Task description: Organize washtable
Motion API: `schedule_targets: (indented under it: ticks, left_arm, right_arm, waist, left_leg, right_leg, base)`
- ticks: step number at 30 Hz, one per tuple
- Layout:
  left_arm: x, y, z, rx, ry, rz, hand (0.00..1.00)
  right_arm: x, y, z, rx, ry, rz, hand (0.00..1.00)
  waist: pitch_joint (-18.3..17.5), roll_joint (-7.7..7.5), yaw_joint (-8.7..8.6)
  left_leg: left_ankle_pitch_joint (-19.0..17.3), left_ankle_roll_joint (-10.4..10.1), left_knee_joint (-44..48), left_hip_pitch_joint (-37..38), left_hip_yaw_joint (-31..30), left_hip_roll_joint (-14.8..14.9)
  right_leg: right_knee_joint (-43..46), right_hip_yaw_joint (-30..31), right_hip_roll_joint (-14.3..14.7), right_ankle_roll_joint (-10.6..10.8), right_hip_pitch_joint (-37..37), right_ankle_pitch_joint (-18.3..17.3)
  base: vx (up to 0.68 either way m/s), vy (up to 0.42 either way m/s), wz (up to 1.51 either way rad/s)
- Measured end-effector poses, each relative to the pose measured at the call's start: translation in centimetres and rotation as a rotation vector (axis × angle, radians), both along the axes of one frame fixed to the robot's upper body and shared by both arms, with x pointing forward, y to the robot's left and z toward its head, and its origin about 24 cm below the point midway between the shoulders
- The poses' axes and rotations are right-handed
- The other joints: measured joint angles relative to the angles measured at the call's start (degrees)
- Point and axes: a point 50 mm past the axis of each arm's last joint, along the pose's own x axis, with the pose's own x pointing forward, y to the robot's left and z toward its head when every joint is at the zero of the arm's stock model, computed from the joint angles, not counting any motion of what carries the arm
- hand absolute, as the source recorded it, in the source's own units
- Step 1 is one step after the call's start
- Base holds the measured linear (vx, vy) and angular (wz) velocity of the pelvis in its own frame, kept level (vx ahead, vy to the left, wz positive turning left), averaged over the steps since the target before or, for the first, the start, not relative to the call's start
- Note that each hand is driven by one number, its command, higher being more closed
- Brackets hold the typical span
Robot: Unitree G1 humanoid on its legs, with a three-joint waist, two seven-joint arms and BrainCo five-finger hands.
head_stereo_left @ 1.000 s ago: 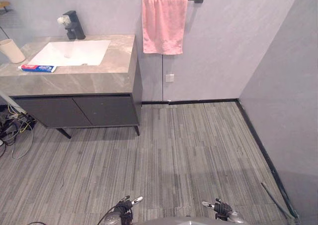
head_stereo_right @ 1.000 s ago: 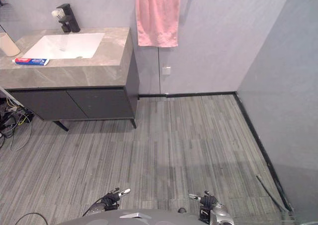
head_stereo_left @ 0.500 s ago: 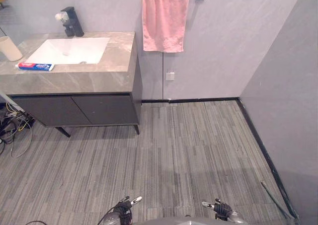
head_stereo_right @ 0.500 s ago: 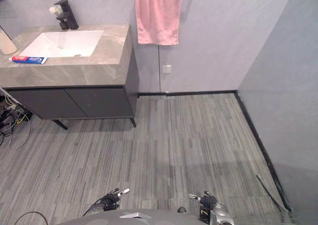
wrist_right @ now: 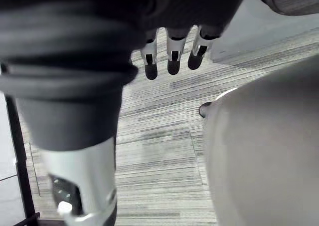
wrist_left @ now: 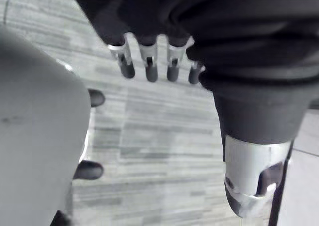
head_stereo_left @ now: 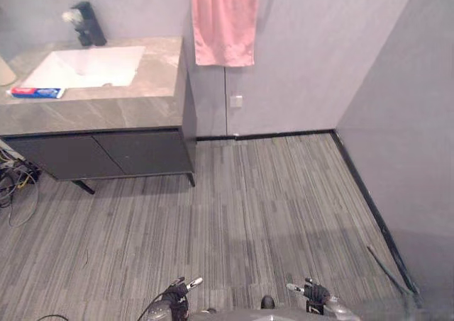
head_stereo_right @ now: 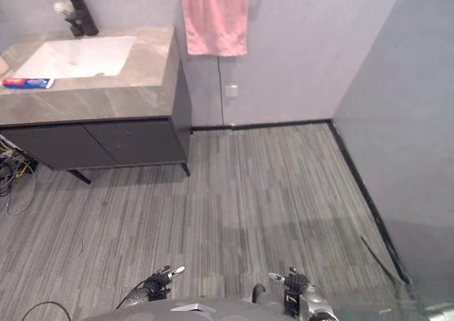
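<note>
- Left eye view: the washtable stands against the back wall, well apart from me across the striped floor. Its grey tabletop carries a white sink, and a black tap rises at the back edge behind the sink.
- Same view: a toothpaste tube lies flat on the tabletop, toward its left end. It is between the sink's front left corner and the front edge, and it runs lengthwise along that edge. Further left and back, a pale cup stands on the tabletop, mostly cut off.
- Same view: my left hand and my right hand hang low over the floor, far from the washtable and touching nothing.
- Right eye view: a pink towel hangs flat on the wall just past the tabletop's back right corner. A small white wall plate sits below the towel. A tangle of cables lies on the floor under the washtable's left end.
- Left wrist view: my left fingers point straight out in a loose row, slightly spread. The thumb is held apart from them. They hold nothing, and there is bare floor past the tips.
- Right wrist view: my right fingers are likewise straight and a little apart, with nothing between them. The striped floor lies beyond them.
</note>
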Motion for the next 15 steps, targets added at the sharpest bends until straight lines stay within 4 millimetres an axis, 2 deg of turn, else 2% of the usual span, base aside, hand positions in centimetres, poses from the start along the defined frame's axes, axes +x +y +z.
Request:
schedule_targets:
  ticks: [1, 2, 3, 5, 6, 7, 9, 11, 13, 14, 15]
  left_arm:
    - [0.0, 0.0, 0.0, -0.002, -0.001, 0.009, 0.00]
    - [0.0, -0.1, 0.0, -0.007, -0.001, 0.022, 0.00]
    - [0.1, 0.1, 0.0, -0.008, -0.007, 0.048, 0.00]
    - [0.0, 0.5, 0.1, 0.006, -0.001, 0.058, 0.00]
    - [0.0, 0.5, 0.1, 0.008, -0.001, 0.060, 0.00]
    - [0.2, 0.5, 0.1, 0.007, -0.005, 0.064, 0.00]
    - [0.2, 0.5, 0.1, 0.003, -0.008, 0.082, 0.00]
    - [0.1, 0.7, 0.1, 0.005, -0.005, 0.098, 0.00]
    - [0.3, 0.8, 0.1, 0.008, -0.008, 0.098, 0.00]
    - [0.3, 0.8, 0.1, 0.008, -0.008, 0.098, 0.00]
    - [0.2, 0.6, 0.1, 0.002, -0.006, 0.099, 0.00]
  right_arm:
    - [0.1, 0.0, 0.0, 0.003, -0.008, -0.010, 0.00]
    - [0.7, -0.1, 0.3, 0.000, -0.041, -0.030, 0.00]
    - [1.1, 0.0, 0.5, 0.015, -0.075, -0.080, 0.00]
    - [1.5, -0.2, 0.7, 0.026, -0.103, -0.134, 0.00]
    - [1.4, -0.3, 0.7, 0.029, -0.104, -0.150, 0.00]
    - [1.4, -0.7, 0.8, 0.022, -0.106, -0.186, 0.00]
    - [2.0, -1.1, 1.0, 0.015, -0.121, -0.208, 0.00]
    - [2.0, -1.3, 1.0, 0.016, -0.111, -0.231, 0.00]
    - [2.1, -1.3, 1.0, 0.025, -0.108, -0.245, 0.00]
    - [2.2, -1.5, 1.0, 0.027, -0.110, -0.251, 0.00]
    - [2.2, -1.9, 1.1, 0.022, -0.115, -0.260, 0.00]
  waist:
    - [0.29, -0.11, 0.10]
    - [1.17, 0.10, 0.20]
    - [1.89, -0.43, -0.03]
    - [2.09, -0.39, -0.72]
    - [2.18, -0.23, -0.84]
    - [2.72, 0.47, -1.03]
    - [3.58, 1.45, -1.03]
    - [3.96, 1.52, -1.03]
    - [4.48, 0.75, -1.13]
    - [4.59, 0.90, -1.50]
    - [4.41, 1.60, -1.79]
  left_leg:
    - [-0.53, 0.38, -0.41, 0.08, 0.04, -0.44]
    - [-1.57, 0.51, -0.20, 0.75, 0.21, -1.02]
    - [-2.26, 0.87, 0.66, 1.48, -0.11, -1.31]
    - [-2.99, 0.84, 1.45, 2.25, -1.78, -0.70]
    - [-3.15, 0.60, 1.46, 2.36, -2.28, -0.35]
    - [-3.59, -0.12, 1.49, 2.86, -3.23, 1.11]
    - [-4.34, -1.48, 1.74, 3.11, -3.78, 3.16]
    - [-6.47, -4.35, 2.63, 4.04, -3.77, 5.80]
    - [-8.97, -6.83, 3.12, 6.04, -3.41, 7.04]
    - [-11.21, -7.59, 3.72, 7.71, -3.58, 8.55]
    - [-11.88, -6.61, 4.23, 8.69, -3.64, 10.03]
  right_leg:
    - [3.93, 0.00, -0.79, 0.21, -1.64, -0.60]
    - [13.78, 0.06, -2.06, -0.39, -6.04, -0.74]
    - [24.04, -0.12, -3.51, -1.43, -10.29, -0.36]
    - [29.57, -1.13, -5.52, -1.09, -12.53, -1.61]
    - [28.62, -2.22, -6.55, -1.11, -12.79, -1.99]
    - [21.51, -4.67, -8.52, -1.08, -12.62, -1.90]
    - [11.38, -5.77, -8.88, -0.46, -11.90, -1.05]
    - [-2.71, -7.81, -9.68, 1.82, -11.66, 4.19]
    - [-7.12, -7.90, -10.19, 2.48, -11.43, 6.92]
    - [-4.33, -7.85, -9.89, 1.63, -11.64, 8.85]
    - [-1.14, -8.15, -8.77, 1.57, -12.17, 9.29]
  base:
    - [-0.11, 0.072, -0.10]
    - [-0.09, 0.045, -0.01]
    - [-0.07, 0.030, 0.09]
    - [-0.03, 0.025, 0.37]
    - [-0.06, 0.060, 0.47]
    - [-0.08, 0.065, 0.27]
    - [-0.08, 0.042, 0.09]
    - [-0.02, -0.081, -0.04]
    - [0.16, -0.290, 0.03]
    - [0.29, -0.410, 0.15]
    - [0.46, -0.434, 0.15]
